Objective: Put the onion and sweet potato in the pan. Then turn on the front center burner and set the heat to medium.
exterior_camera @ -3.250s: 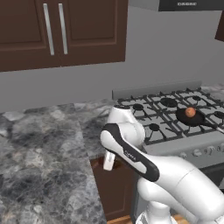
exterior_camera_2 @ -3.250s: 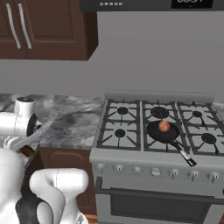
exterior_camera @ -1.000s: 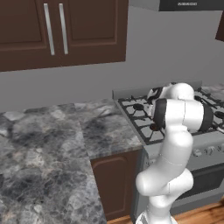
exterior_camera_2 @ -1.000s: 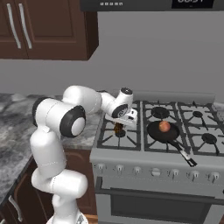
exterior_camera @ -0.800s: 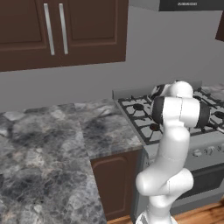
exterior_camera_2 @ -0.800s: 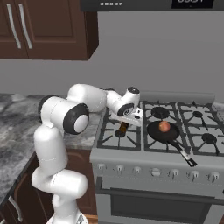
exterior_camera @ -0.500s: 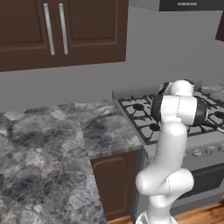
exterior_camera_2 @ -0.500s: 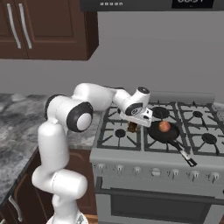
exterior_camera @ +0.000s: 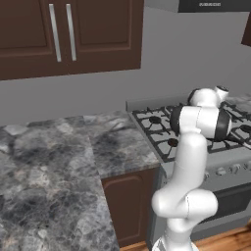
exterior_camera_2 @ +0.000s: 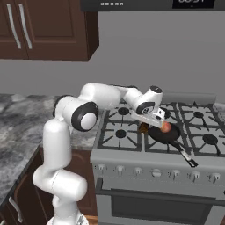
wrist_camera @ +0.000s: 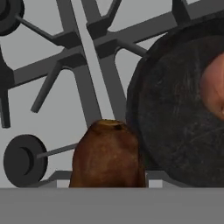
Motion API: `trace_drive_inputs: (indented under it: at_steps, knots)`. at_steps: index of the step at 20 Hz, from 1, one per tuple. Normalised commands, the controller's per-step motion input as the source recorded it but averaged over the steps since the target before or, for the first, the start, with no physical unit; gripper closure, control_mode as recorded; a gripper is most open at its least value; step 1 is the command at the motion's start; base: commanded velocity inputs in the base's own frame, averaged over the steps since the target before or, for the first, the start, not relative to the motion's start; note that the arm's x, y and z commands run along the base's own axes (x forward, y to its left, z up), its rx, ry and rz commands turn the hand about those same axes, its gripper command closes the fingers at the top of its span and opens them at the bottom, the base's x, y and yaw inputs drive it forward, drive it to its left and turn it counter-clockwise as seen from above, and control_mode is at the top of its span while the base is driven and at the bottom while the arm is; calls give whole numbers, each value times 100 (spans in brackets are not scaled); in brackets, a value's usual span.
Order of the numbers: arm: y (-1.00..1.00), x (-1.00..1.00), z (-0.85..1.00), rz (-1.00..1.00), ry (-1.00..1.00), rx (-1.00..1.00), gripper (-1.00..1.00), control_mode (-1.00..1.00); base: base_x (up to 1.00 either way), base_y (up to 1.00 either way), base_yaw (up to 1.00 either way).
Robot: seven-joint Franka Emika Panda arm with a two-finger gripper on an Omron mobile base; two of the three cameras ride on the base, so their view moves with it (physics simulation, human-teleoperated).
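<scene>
Grey marbled counter (exterior_camera: 54, 162) lies well to the left of the jaws; dark wood cabinets (exterior_camera: 68, 34) hang above it, cabinet door (exterior_camera: 130, 206) below.

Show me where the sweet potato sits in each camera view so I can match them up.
Left base view: I cannot pick it out.
Right base view: sweet potato peeks out under the gripper, at the pan's left edge.
Hand view: bottom centre, left of the pan.
Shared landmark: the pan holding the onion.
</scene>
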Motion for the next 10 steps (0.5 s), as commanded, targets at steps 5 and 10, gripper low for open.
trace_drive_inputs:
  at_steps: [5,10]
  knots:
    - [-36,-7,0,-5,3,-6,100,-100,0,0,0]
    - [-46,2,0,-7,5,-15,100,-100,0,0,0]
